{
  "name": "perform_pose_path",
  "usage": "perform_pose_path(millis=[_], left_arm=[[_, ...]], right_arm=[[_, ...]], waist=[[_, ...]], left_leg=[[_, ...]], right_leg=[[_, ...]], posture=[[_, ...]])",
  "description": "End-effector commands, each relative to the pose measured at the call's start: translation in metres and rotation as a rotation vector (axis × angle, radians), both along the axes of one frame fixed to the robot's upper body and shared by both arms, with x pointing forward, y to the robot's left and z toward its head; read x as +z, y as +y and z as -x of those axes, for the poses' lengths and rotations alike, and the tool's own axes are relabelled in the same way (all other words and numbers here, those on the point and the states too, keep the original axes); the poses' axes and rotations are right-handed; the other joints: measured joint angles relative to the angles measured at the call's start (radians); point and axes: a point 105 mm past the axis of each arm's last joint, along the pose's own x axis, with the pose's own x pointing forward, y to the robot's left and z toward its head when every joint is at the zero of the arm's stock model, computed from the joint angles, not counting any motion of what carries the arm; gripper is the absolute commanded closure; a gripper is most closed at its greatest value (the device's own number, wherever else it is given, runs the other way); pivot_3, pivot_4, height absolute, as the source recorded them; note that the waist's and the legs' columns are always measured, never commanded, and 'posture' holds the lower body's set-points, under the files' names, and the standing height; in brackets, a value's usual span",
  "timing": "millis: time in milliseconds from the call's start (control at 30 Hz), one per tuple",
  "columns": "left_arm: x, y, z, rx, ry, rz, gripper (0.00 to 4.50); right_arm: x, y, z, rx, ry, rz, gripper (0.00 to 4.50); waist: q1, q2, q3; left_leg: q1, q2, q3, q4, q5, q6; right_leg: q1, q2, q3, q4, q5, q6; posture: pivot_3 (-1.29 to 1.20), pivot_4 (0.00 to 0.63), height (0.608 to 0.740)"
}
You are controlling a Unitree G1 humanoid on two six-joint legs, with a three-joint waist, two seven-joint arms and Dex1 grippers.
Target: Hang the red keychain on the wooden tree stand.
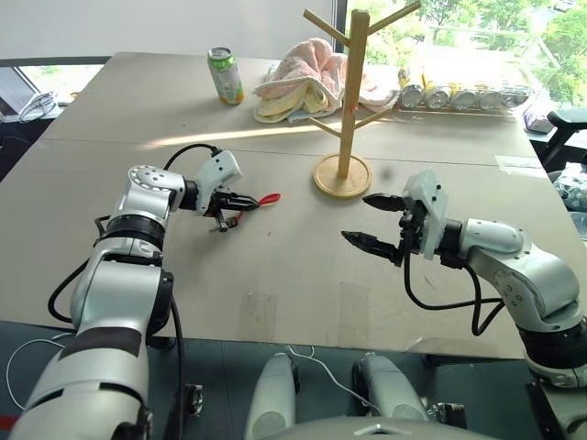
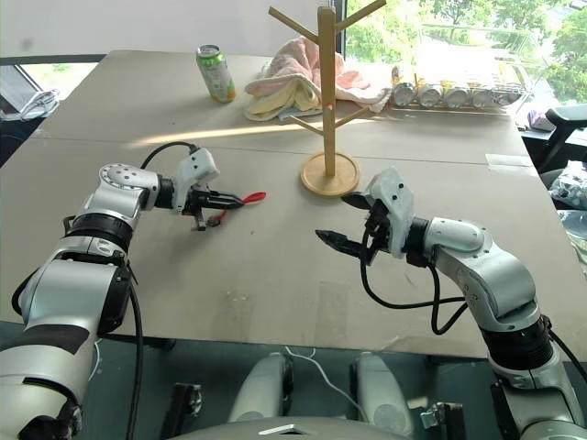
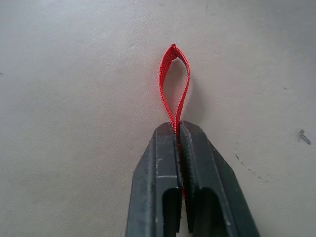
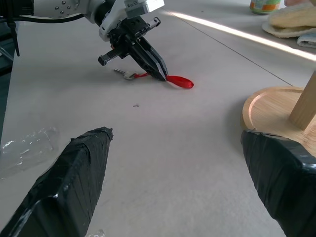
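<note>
Two grippers work over the grey bench point(image 1: 275, 293). Nearest, the right gripper point(image 1: 371, 222) hovers with its jaws spread wide and nothing between them, its upper finger just short of the round base of the wooden tree stand point(image 1: 347, 110). To the left, the left gripper point(image 1: 246, 200) has its jaws pinched together on the strap of the red keychain point(image 1: 266, 199); the red loop sticks out past the fingertips toward the stand, and the small silver key point(image 4: 126, 74) lies on the bench under the gripper. The stand rises upright in the middle of the bench. Farther back, a green soda can point(image 1: 225, 75) stands left of a heap of pink and yellow towels point(image 1: 298, 84), with a row of cans point(image 1: 459, 96) near the window.
</note>
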Motion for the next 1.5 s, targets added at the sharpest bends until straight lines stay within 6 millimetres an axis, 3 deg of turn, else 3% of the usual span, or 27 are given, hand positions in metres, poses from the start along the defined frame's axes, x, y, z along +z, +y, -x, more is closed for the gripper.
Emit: perform_pose_path(millis=[33, 267, 400, 500, 633, 800, 1133, 1500], left_arm=[[-0.002, 0.004, 0.005, -0.018, 0.021, -0.006, 4.42], [0.012, 0.007, 0.006, -0.031, -0.020, 0.024, 4.42], [0.039, -0.004, 0.011, -0.084, -0.097, 0.102, 4.42], [0.062, -0.019, 0.025, -0.130, -0.183, 0.178, 4.42], [0.106, -0.065, 0.055, -0.120, -0.445, 0.365, 4.42], [0.126, -0.090, 0.070, -0.059, -0.632, 0.425, 4.42], [0.152, -0.112, 0.064, -0.062, -0.845, 0.411, 4.42], [0.144, -0.137, 0.062, -0.172, -0.880, 0.404, 4.42]], right_arm=[[0.013, -0.003, 0.002, -0.004, -0.051, -0.020, 0.00], [0.012, -0.005, 0.000, -0.025, -0.054, -0.024, 0.00], [0.018, -0.010, 0.001, -0.069, -0.088, -0.031, 0.00], [0.024, -0.015, 0.004, -0.103, -0.124, -0.043, 0.00], [0.040, -0.017, 0.013, -0.152, -0.202, -0.077, 0.00], [0.063, -0.015, 0.006, -0.232, -0.299, -0.140, 0.00], [0.093, -0.018, -0.001, -0.272, -0.388, -0.209, 0.00], [0.094, -0.022, 0.004, -0.300, -0.408, -0.196, 0.00]], waist=[[0.000, 0.000, 0.000], [-0.003, 0.000, 0.000], [-0.002, 0.000, 0.000], [-0.002, 0.000, 0.000], [0.000, 0.000, 0.000], [-0.001, 0.000, 0.000], [0.003, 0.000, 0.000], [0.000, 0.000, 0.000]], left_leg=[[0.000, 0.000, 0.000, 0.000, 0.000, 0.000], [0.000, 0.000, 0.000, 0.000, 0.000, 0.000], [-0.001, 0.000, 0.000, 0.000, 0.000, 0.000], [-0.001, 0.000, -0.001, 0.000, 0.000, 0.000], [-0.001, 0.000, -0.001, 0.000, 0.000, 0.000], [0.001, 0.000, -0.002, 0.002, 0.000, 0.000], [0.001, 0.000, -0.002, 0.002, 0.000, 0.000], [0.002, 0.000, -0.002, 0.002, 0.000, 0.000]], right_leg=[[0.000, 0.000, 0.000, 0.000, 0.000, 0.000], [0.000, 0.000, 0.000, 0.000, 0.000, 0.000], [0.000, 0.000, 0.000, 0.000, 0.000, 0.000], [0.000, 0.000, 0.000, 0.000, 0.000, 0.000], [0.001, -0.001, -0.001, 0.000, 0.000, 0.000], [0.003, -0.001, -0.001, 0.001, 0.000, 0.000], [0.003, -0.001, -0.001, -0.001, 0.000, 0.000], [0.003, 0.000, -0.001, 0.000, 0.000, 0.000]], posture=[[0.00, 0.150, 0.732], [0.00, 0.150, 0.732], [0.00, 0.150, 0.732], [0.00, 0.150, 0.732], [0.00, 0.150, 0.732], [0.00, 0.150, 0.732], [0.00, 0.150, 0.732], [0.00, 0.150, 0.732]])
